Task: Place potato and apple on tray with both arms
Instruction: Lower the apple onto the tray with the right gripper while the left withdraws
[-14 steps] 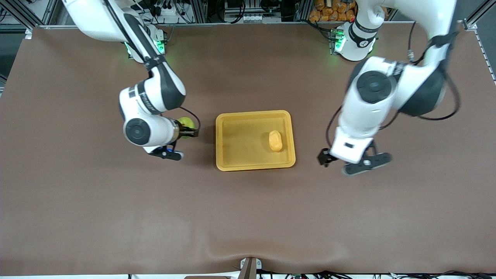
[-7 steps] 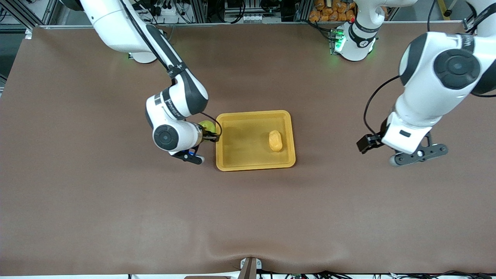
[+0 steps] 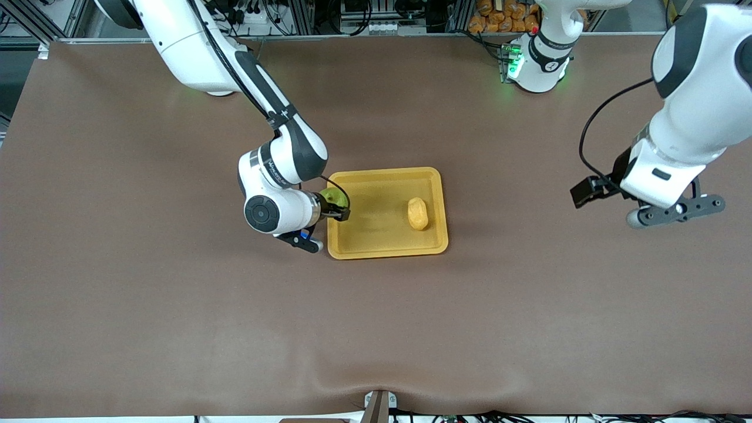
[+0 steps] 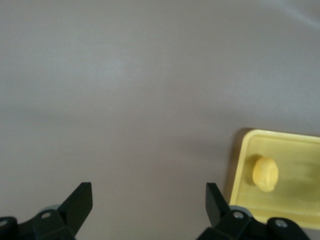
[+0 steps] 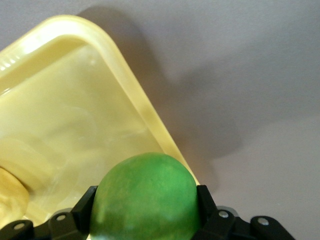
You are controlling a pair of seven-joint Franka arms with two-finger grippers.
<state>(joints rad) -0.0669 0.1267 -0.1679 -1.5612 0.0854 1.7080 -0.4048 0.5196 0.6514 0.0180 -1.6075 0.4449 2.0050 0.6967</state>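
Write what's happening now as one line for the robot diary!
right end effector: holds apple over tray edge | left end effector: open, over table, retreating | potato: in tray

The yellow-orange tray (image 3: 386, 247) lies flat mid-tabletop. The oblong yellow-orange potato (image 3: 418, 213) rests inside it, toward the left arm's end. The round green apple (image 3: 331, 198), clamped in the right gripper (image 3: 336, 208), hangs over the tray's rim at the right arm's end.
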